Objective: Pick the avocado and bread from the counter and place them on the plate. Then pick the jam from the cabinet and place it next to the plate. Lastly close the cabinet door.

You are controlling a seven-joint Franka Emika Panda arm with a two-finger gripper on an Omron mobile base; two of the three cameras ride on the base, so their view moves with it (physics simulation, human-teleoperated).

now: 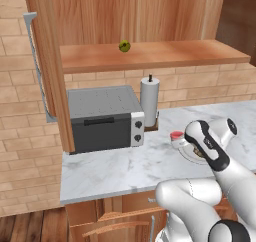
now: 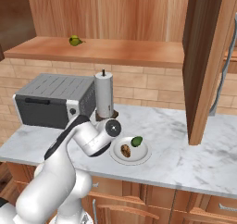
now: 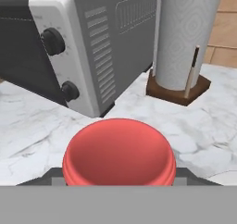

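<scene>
Two items, the avocado (image 2: 136,141) and bread (image 2: 125,150), already lie on your plate (image 2: 141,156) near the desk's front edge. Your jaws grasp the jam (image 3: 119,154) just beside the plate, toward the toaster oven (image 1: 104,117) and paper-towel roll (image 1: 149,101). Cabinet door (image 2: 207,61) stands open.

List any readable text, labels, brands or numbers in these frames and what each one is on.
None. The toaster oven has two plain knobs and vent slots, with no markings to read. The jam, the paper-towel roll, the plate and the cabinet carry no lettering.
</scene>
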